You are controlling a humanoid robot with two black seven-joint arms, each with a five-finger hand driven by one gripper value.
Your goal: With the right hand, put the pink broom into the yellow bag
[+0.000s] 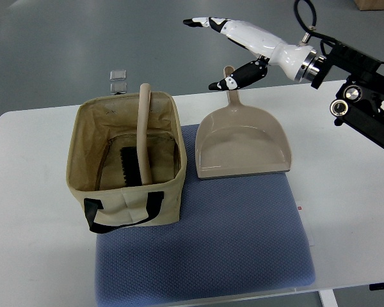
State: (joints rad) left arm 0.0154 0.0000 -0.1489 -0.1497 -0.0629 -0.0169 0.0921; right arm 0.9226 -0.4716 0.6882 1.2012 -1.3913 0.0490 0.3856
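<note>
The pink broom (143, 131) stands inside the yellow bag (127, 157), its dark bristles at the bottom and its handle leaning against the bag's far rim. My right hand (229, 51) hovers above the table's far edge, up and to the right of the bag, over the dustpan's handle. Its fingers are spread and hold nothing. The left arm does not show.
A pink dustpan (243, 141) lies to the right of the bag, half on the blue mat (205, 249). Both sit on the white table (345, 217). Two small square items (118, 80) lie on the floor beyond the table.
</note>
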